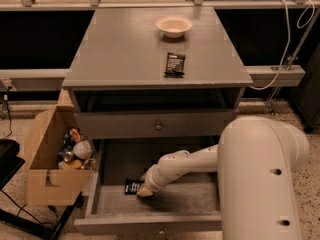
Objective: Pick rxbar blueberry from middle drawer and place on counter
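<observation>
The robot is at the grabbing step. Its gripper (145,190) is down inside the open middle drawer (150,223), right beside the rxbar blueberry (133,186) — a small, flat, dark bar lying on the drawer floor near the left side. The gripper seems to touch the bar, and is now closing on it. The next move calls for a firm pinch on the thin, likely slippery wrapper, then a lift up to the counter (120,49) — wide, flat and dull grey.
</observation>
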Action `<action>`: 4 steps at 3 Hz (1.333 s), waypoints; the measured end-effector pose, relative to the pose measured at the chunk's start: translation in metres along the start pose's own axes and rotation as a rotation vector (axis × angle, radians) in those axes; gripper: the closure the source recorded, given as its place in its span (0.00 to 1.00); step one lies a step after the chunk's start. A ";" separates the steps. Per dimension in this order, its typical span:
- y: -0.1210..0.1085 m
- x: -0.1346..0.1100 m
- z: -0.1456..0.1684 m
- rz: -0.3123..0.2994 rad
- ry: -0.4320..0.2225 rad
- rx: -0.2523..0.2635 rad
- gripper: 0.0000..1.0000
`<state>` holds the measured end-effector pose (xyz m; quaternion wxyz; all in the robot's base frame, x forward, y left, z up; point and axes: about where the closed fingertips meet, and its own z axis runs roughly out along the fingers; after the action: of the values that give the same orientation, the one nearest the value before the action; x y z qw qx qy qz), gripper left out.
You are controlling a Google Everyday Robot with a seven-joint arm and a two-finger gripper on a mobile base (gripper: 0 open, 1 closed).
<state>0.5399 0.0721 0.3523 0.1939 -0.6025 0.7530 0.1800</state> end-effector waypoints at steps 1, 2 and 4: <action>0.000 -0.001 -0.001 0.000 0.000 0.000 1.00; 0.002 -0.003 -0.005 -0.003 0.002 0.000 1.00; 0.058 -0.048 -0.085 -0.068 0.040 -0.034 1.00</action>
<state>0.4861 0.0814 0.4522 0.1745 -0.6346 0.7325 0.1741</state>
